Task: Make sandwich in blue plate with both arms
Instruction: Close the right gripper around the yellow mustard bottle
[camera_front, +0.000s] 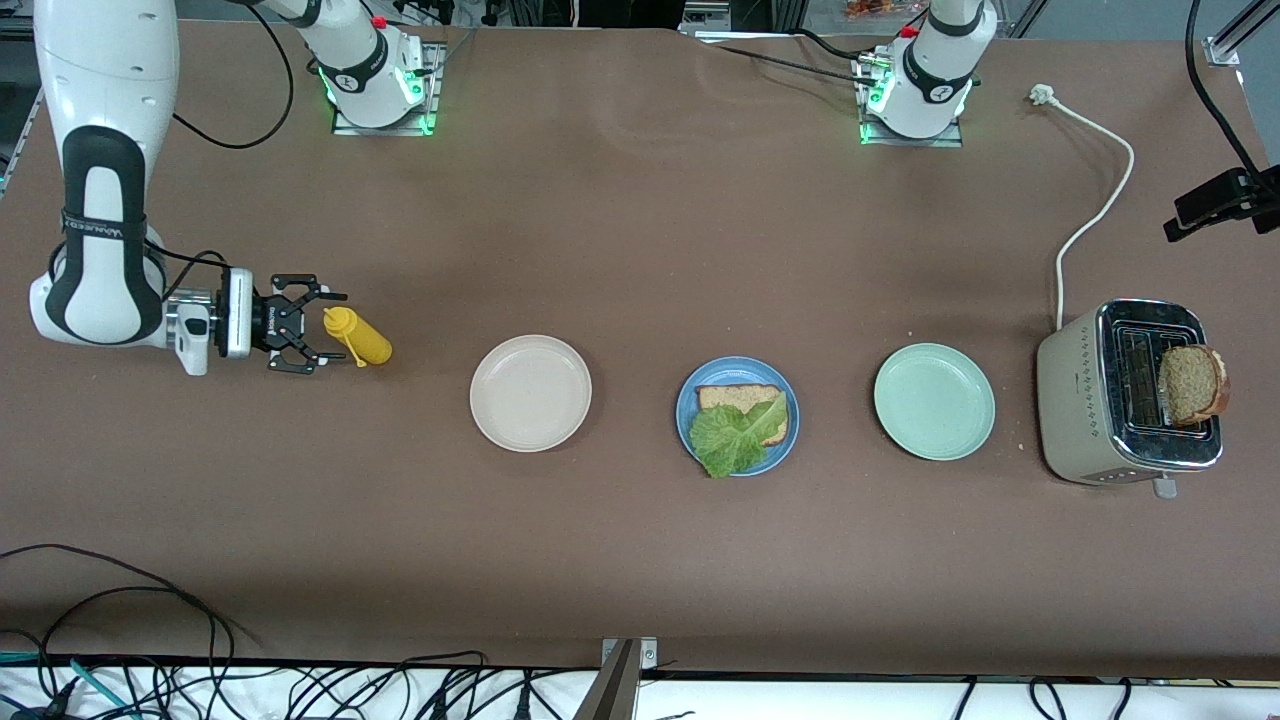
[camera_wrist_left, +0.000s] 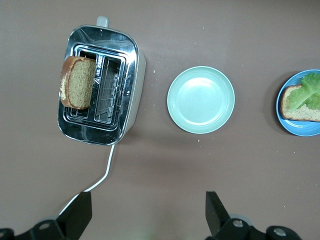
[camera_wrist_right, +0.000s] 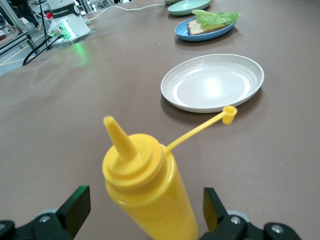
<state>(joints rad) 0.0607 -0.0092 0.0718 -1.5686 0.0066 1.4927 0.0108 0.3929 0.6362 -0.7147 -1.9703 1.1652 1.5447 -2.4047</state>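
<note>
Blue plate (camera_front: 737, 417) sits between a beige plate (camera_front: 530, 393) and a pale green plate (camera_front: 934, 401), holding one bread slice (camera_front: 735, 398) with a lettuce leaf (camera_front: 732, 440) on top. The leaf's long axis runs diagonally, its broad end pointing toward the front camera. A second slice (camera_front: 1192, 383) stands upright in the toaster (camera_front: 1130, 392) at the left arm's end.

The left wrist view shows the left gripper (camera_wrist_left: 149, 212), wide open, empty, above bare table near the toaster. The right wrist view shows the mustard bottle (camera_wrist_right: 150, 187) between the right gripper's (camera_wrist_right: 145, 212) spread fingers, cap (camera_wrist_right: 229, 114) off, nozzle up.
</note>
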